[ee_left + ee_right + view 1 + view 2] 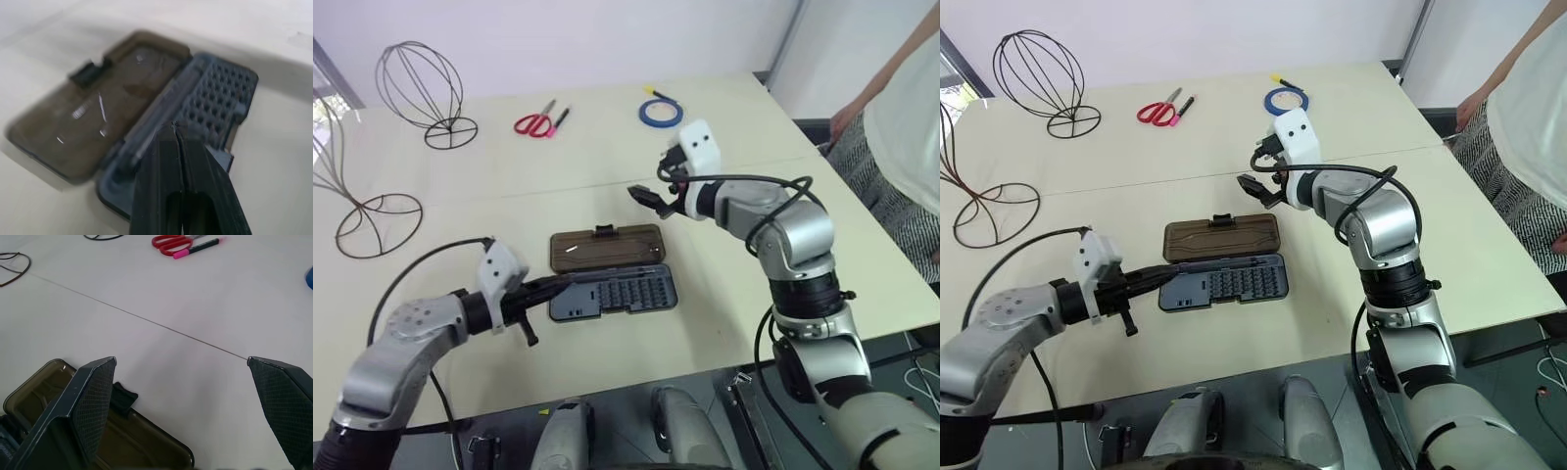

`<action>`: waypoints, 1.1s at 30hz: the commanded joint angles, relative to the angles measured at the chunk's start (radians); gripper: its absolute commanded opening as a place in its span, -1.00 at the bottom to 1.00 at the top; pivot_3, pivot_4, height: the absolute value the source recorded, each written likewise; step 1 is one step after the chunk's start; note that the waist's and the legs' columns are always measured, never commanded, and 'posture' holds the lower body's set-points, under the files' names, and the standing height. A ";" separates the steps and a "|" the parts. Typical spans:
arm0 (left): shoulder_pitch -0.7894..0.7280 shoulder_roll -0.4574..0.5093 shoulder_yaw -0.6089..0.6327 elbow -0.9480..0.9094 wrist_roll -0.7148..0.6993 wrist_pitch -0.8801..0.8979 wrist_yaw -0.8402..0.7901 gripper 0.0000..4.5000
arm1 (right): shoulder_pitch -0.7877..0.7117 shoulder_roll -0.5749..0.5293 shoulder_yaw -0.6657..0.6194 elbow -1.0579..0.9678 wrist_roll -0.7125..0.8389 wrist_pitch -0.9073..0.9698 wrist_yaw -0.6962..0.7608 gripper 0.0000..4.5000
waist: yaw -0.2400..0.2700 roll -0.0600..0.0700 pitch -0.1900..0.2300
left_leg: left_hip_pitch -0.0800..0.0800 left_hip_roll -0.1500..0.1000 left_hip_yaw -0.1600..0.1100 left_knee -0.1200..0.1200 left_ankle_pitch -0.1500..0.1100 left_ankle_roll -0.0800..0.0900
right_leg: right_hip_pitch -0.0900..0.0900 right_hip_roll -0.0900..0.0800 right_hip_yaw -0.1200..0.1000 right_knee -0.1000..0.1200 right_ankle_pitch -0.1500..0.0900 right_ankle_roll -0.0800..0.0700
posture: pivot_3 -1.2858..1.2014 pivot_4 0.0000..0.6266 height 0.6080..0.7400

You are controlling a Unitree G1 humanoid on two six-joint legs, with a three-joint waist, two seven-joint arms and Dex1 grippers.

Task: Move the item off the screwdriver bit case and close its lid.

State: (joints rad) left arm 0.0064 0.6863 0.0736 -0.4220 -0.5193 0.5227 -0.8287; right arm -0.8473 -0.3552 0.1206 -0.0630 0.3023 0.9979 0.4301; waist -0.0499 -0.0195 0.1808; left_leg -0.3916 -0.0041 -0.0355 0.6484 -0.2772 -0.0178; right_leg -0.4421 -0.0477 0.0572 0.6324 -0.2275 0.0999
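The screwdriver bit case (628, 291) lies open at the table's front middle, its rows of bits showing. Its brown lid (607, 250) is flat on the table behind the tray, latch tab (604, 231) pointing away. My left gripper (570, 282) is shut with nothing in it, and its tip (175, 129) hovers low over the tray's left end near the hinge. My right gripper (646, 199) hangs open above the table just behind the lid (142, 443). The item (374, 221), a tall wire frame on a ring base, stands at the far left, well apart from the case.
A smaller round wire cage stand (421, 83) is at the back left. Red scissors (534, 123), a pink marker (558, 119) and a blue tape roll (661, 113) lie at the back. A person (906, 127) stands at the table's right side.
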 commanded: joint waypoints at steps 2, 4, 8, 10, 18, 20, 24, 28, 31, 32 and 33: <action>0.001 -0.007 -0.031 0.043 0.023 -0.050 -0.039 -0.99 | -0.069 -0.086 0.062 0.058 -0.050 -0.065 0.098 1.00 | 0.005 0.000 0.000 | 0.000 0.000 0.000 0.000 0.000 0.000 | 0.000 0.000 0.000 0.000 0.000 0.000 | 0.03 -0.52 1.00; -0.006 -0.011 -0.039 0.061 0.027 -0.060 -0.049 -0.99 | -0.106 -0.134 0.117 0.098 -0.075 -0.101 0.178 1.00 | 0.005 0.001 0.000 | 0.000 0.000 0.001 0.000 0.000 0.000 | 0.000 0.000 0.000 0.000 0.000 0.000 | 0.03 -0.52 1.00; -0.017 -0.019 -0.049 0.094 0.043 -0.080 -0.063 -0.99 | -0.164 -0.200 0.216 0.172 -0.150 -0.214 0.304 1.00 | 0.004 0.000 0.000 | 0.000 0.000 0.001 0.000 0.000 0.000 | 0.000 0.000 0.000 0.000 0.000 0.000 | 0.03 -0.52 1.00; -0.020 -0.022 -0.053 0.109 0.050 -0.091 -0.068 -0.99 | -0.188 -0.214 0.252 0.219 -0.187 -0.280 0.358 1.00 | 0.004 0.001 0.000 | 0.000 0.000 0.001 0.000 0.000 0.000 | 0.000 0.001 0.000 0.000 0.000 0.000 | 0.03 -0.52 1.00; -0.021 -0.044 -0.071 0.162 0.093 -0.140 -0.068 -0.99 | -0.314 -0.095 0.316 0.677 -0.246 -0.572 0.621 1.00 | 0.004 0.000 0.000 | 0.001 0.000 0.001 0.000 0.000 0.000 | 0.000 0.000 0.000 0.000 0.001 -0.001 | 0.03 -0.52 1.00; -0.021 -0.049 -0.071 0.161 0.095 -0.143 -0.064 -0.99 | -0.339 -0.057 0.306 0.803 -0.263 -0.639 0.641 1.00 | 0.005 0.001 0.000 | 0.001 0.000 0.001 0.000 0.000 0.000 | 0.000 0.000 0.000 0.000 0.001 -0.001 | 0.03 -0.52 1.00; -0.017 -0.059 -0.073 0.157 0.104 -0.149 -0.059 -0.99 | -0.380 0.005 0.277 1.017 -0.294 -0.736 0.654 1.00 | 0.005 0.000 0.000 | 0.000 0.000 0.001 0.000 0.000 0.000 | 0.000 -0.001 0.000 0.000 0.001 -0.001 | 0.03 -0.52 1.00; -0.016 -0.064 -0.074 0.157 0.109 -0.154 -0.055 -0.99 | -0.398 0.032 0.260 1.147 -0.334 -0.800 0.641 1.00 | 0.005 0.001 0.000 | 0.001 0.000 0.001 0.000 0.000 0.000 | 0.000 -0.001 0.000 0.000 0.001 -0.001 | 0.03 -0.52 1.00; -0.013 -0.067 -0.074 0.163 0.114 -0.164 -0.055 -0.99 | -0.408 0.044 0.238 1.209 -0.351 -0.823 0.623 1.00 | 0.004 0.001 0.000 | 0.001 0.000 0.001 0.000 0.000 -0.001 | 0.000 -0.001 0.000 0.000 0.001 -0.001 | 0.03 -0.52 1.00; -0.013 -0.068 -0.074 0.168 0.117 -0.169 -0.056 -0.99 | -0.410 0.046 0.231 1.225 -0.356 -0.827 0.618 1.00 | 0.004 0.001 0.000 | 0.001 0.000 0.001 0.000 0.000 -0.001 | 0.000 -0.001 0.000 0.000 0.001 -0.001 | 0.03 -0.52 1.00; -0.013 -0.069 -0.074 0.172 0.119 -0.174 -0.056 -0.99 | -0.412 0.049 0.224 1.239 -0.362 -0.830 0.614 1.00 | 0.004 0.001 0.000 | 0.001 0.000 0.001 0.000 0.000 -0.001 | 0.000 -0.001 0.000 0.000 0.001 -0.001 | 0.03 -0.52 1.00</action>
State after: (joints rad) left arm -0.0122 0.6187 0.0035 -0.2525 -0.4086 0.3639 -0.8851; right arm -1.2243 -0.3120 0.3738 1.1695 -0.0534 0.1873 1.0531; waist -0.0458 -0.0188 0.1813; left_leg -0.3911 -0.0038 -0.0350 0.6487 -0.2769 -0.0186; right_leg -0.4422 -0.0488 0.0569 0.6326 -0.2264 0.0986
